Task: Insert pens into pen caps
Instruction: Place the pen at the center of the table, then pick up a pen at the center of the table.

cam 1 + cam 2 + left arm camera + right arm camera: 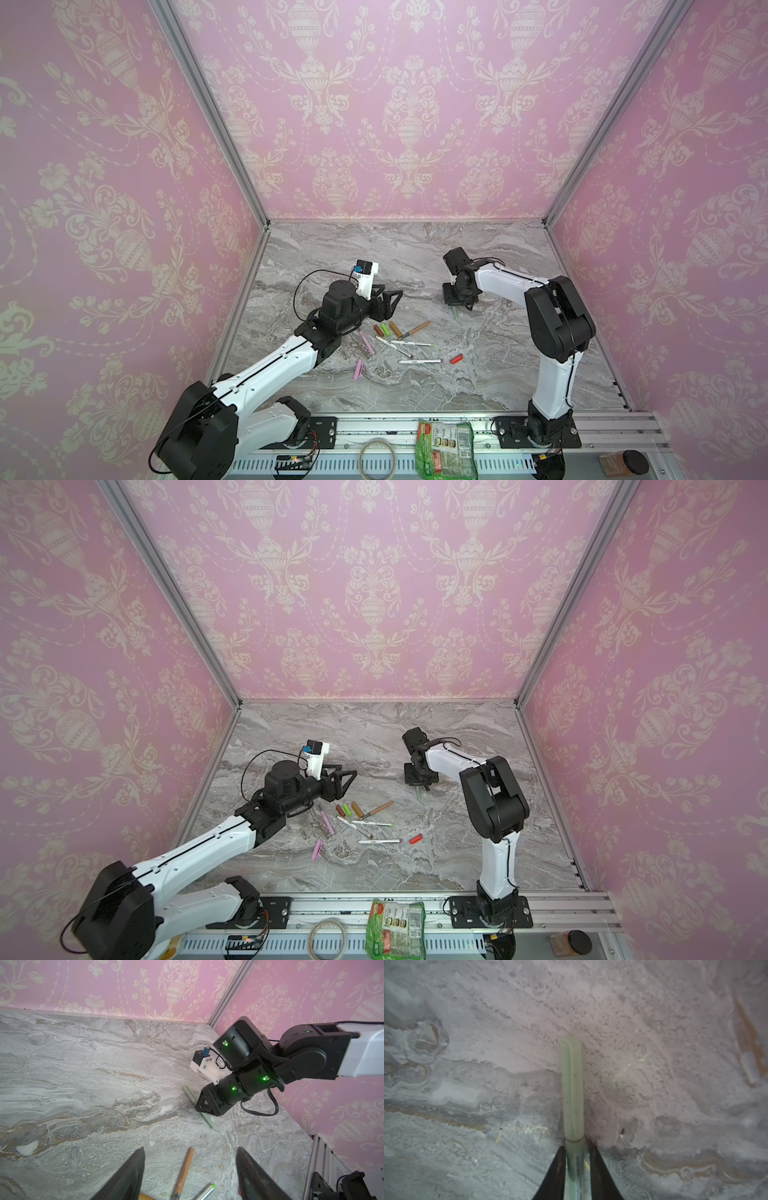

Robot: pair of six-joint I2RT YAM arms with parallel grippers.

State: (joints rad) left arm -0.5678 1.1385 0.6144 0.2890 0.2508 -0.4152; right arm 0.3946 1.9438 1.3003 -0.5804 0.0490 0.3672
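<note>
A pale green pen (575, 1164) lies on the marble table (478, 374) with its pale green cap (572, 1088) on. My right gripper (577, 1147) points down over it, its fingers flanking the barrel with a thin gap on one side. In the left wrist view that pen (190, 1095) sticks out both sides of the right gripper (202, 1108). My left gripper (390, 301) hovers open and empty above a cluster: brown cap (378, 330), bright green cap (385, 329), tan cap (395, 329), tan-brown pen (417, 328), pink pen (367, 343) and three white pens (411, 343).
A pink cap (358, 370) and a red cap (456, 358) lie nearer the front. On the front rail are a green packet (446, 451), a tape roll (377, 459) and a brown jar (623, 463). Pink patterned walls close three sides.
</note>
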